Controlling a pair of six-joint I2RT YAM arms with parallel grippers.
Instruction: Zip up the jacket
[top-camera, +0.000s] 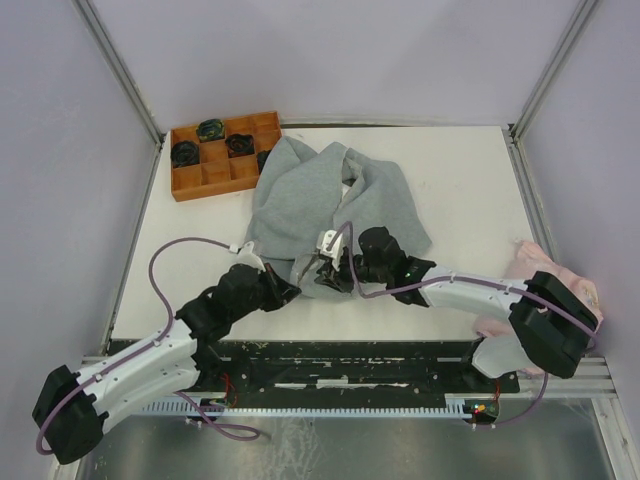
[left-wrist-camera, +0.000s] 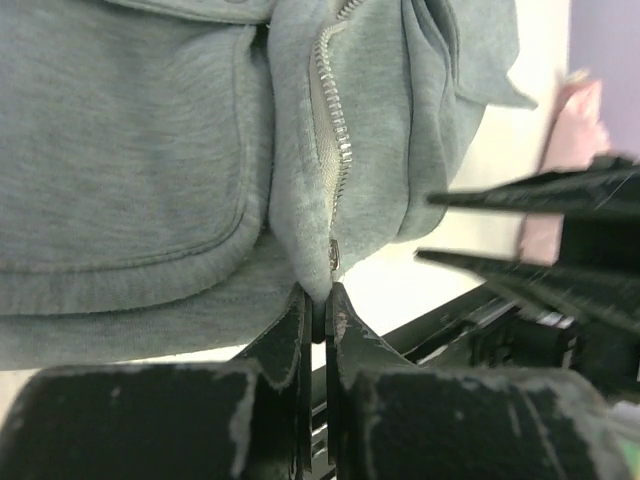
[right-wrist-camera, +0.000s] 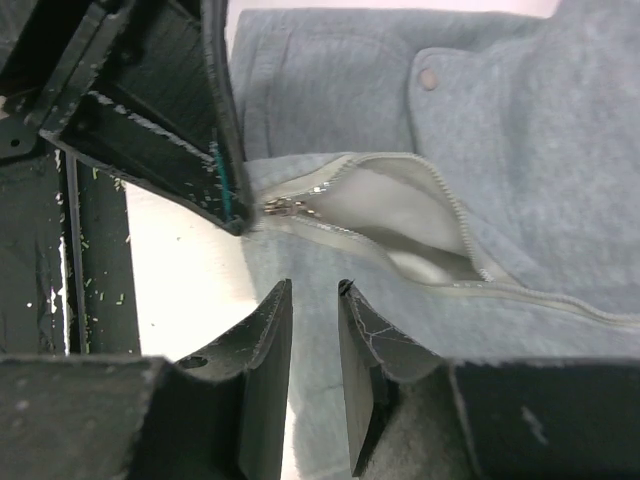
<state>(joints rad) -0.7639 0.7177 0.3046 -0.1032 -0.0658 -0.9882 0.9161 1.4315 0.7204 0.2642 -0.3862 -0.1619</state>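
The light grey jacket (top-camera: 335, 195) lies spread on the table, and its front zipper (right-wrist-camera: 455, 225) is parted, showing white lining. My left gripper (top-camera: 293, 290) is shut on the jacket's bottom hem (left-wrist-camera: 318, 280), right at the zipper's lower end. The zipper slider (left-wrist-camera: 334, 256) sits just above its fingertips and also shows in the right wrist view (right-wrist-camera: 285, 207). My right gripper (top-camera: 332, 279) is open and holds nothing. It hovers over the hem cloth (right-wrist-camera: 313, 290) just short of the slider, close beside the left gripper's finger (right-wrist-camera: 215, 120).
An orange compartment tray (top-camera: 200, 175) holding dark items stands at the back left, touching the jacket's shoulder. A pale pink cloth (top-camera: 565, 275) lies at the right edge beside the right arm. The black front rail (top-camera: 350, 365) runs along the near edge.
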